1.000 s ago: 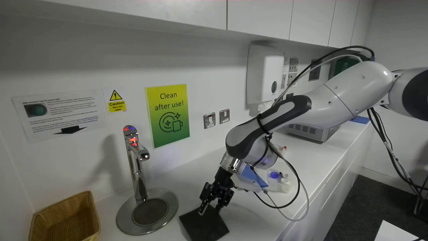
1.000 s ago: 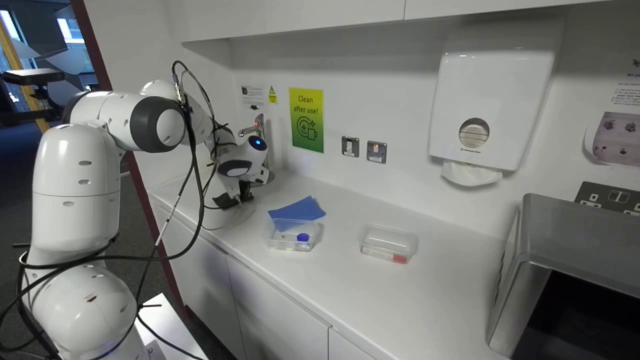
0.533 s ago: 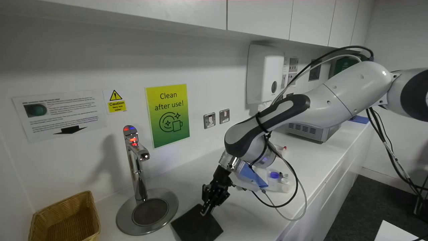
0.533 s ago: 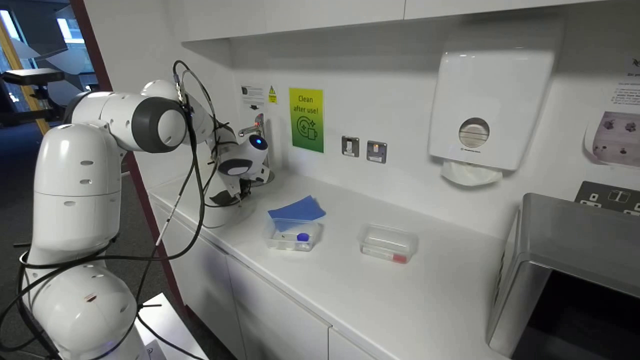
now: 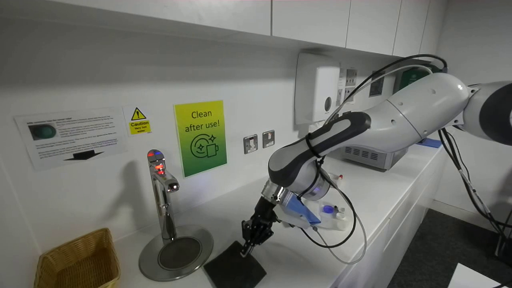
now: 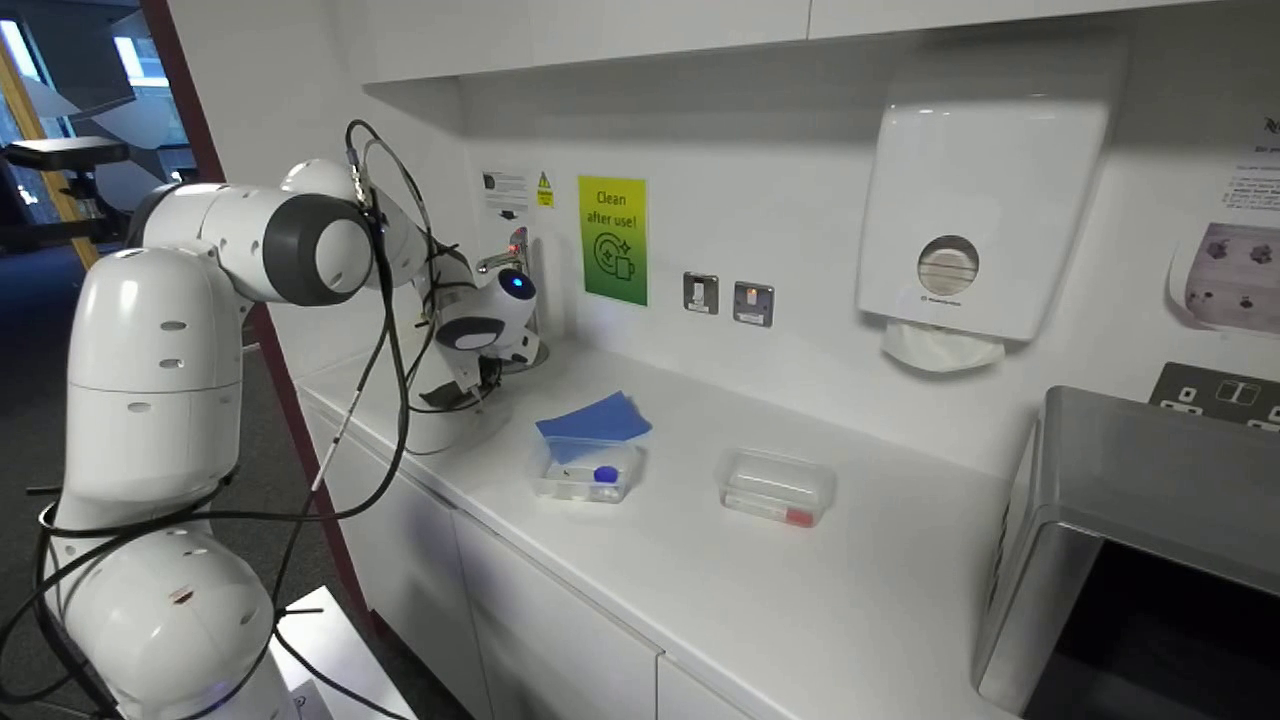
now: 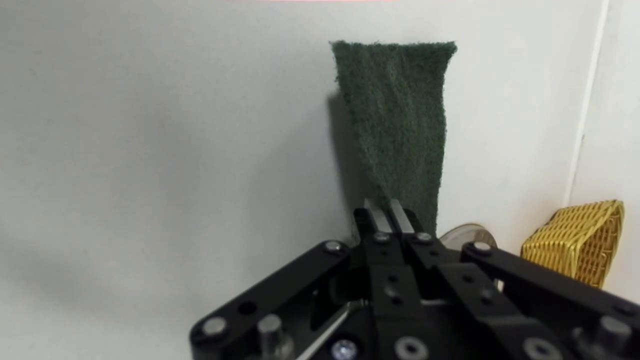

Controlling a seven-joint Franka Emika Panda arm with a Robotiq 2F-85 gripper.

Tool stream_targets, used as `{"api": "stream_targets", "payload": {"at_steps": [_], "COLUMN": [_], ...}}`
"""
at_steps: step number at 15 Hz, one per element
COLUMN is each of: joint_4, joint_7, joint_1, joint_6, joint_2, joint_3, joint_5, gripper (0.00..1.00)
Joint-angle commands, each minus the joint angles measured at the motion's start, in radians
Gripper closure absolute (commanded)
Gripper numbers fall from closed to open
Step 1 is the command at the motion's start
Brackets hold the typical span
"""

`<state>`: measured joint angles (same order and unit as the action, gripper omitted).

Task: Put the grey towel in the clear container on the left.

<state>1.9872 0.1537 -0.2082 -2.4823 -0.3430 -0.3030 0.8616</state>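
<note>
The grey towel (image 7: 400, 115), nearly black, is a flat square lying on the white counter in an exterior view (image 5: 236, 269). In the wrist view its near part rises into a fold between the fingertips. My gripper (image 7: 382, 203) is shut on that fold, pointing down at an angle at the towel's upper edge (image 5: 245, 253). The clear container on the left (image 6: 572, 491) stands on the counter with a blue-capped item inside. In an exterior view, the arm hides most of the towel, and only a dark piece shows.
A blue cloth (image 6: 597, 417) lies against the back of the left container. Further right stands another clear container (image 6: 748, 504) with a red item. A chrome tap (image 5: 162, 200) on a round drain and a wicker basket (image 5: 80, 264) are beyond the towel. A grey appliance (image 6: 1150, 480) stands opposite.
The jaws have gone from open to shut on the towel. In an exterior view the towel has slid slightly left. The arm has barely shifted.
</note>
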Motion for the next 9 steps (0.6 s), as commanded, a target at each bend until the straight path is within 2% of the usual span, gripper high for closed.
{"api": "stream_targets", "payload": {"at_steps": [1, 4, 9], "joint_4": [0.043, 0.099, 0.213], "joint_7": [-0.056, -0.137, -0.318], "joint_1": [-0.029, -0.044, -0.032], "joint_6": [-0.024, -0.083, -0.157], "joint_2": [0.073, 0.149, 0.325], "joint_3": [0.027, 0.048, 0.078], "joint_5": [-0.091, -0.225, -0.456], "gripper": [0.99, 0.99, 0.99]}}
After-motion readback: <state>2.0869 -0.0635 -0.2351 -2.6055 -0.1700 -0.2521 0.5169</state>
